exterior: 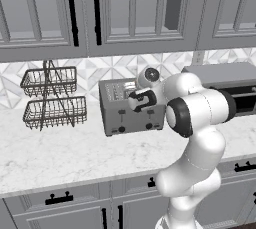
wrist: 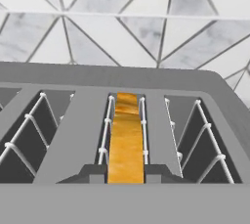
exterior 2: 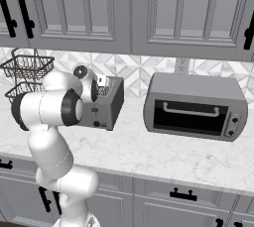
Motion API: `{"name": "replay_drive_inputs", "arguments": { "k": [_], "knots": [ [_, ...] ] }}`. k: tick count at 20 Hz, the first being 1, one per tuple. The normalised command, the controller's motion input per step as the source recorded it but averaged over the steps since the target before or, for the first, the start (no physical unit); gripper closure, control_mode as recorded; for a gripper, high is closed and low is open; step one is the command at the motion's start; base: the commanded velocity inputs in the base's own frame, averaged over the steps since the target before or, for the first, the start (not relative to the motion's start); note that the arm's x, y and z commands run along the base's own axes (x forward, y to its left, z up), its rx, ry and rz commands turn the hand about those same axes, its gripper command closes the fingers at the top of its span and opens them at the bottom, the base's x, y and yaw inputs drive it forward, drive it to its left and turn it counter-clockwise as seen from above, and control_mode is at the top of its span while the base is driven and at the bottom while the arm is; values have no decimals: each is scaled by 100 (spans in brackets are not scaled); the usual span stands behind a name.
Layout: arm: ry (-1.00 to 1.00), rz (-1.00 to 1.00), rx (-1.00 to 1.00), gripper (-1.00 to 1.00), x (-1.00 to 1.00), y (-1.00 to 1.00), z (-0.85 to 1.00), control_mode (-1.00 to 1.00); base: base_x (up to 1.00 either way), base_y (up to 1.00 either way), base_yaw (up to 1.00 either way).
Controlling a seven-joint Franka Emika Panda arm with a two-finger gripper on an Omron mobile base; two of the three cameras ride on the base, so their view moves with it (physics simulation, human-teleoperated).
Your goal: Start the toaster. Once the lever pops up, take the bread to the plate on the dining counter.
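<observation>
**Bread sits in the toaster slot, end effector poised above**

The bread (wrist: 126, 140), seen through the hand view, stands on edge in a wire-guided slot of the toaster (wrist: 122, 78), between the end effector (wrist: 126, 174) tips. It looks thin, light and brittle; pinch its flat faces near the top edge. Whether the tips grip it, I cannot tell.

The left base view adds the toaster's front levers; the right base view adds the toaster oven (exterior 2: 195, 106) on the counter (exterior 2: 163, 154).

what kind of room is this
A rendered kitchen, most likely: a marble worktop over grey cabinets, a toaster with bread in a slot, and a toaster oven beside it.
</observation>
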Motion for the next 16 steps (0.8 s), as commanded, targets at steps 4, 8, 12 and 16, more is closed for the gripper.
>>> {"name": "replay_drive_inputs", "arguments": {
  "k": [4, 8, 12, 16],
  "knots": [
    [0, 0, 0, 100, -10, 0, 9, -100, 0, 0, 0],
    [-2, 0, 0, 100, -23, 0, 33, -100, 0, 0, 0],
    [0, 0, 0, 100, -9, 0, 59, -100, 0, 0, 0],
    [0, 0, 0, 100, -2, 0, 38, -100, 0, 0, 0]
  ]
}}
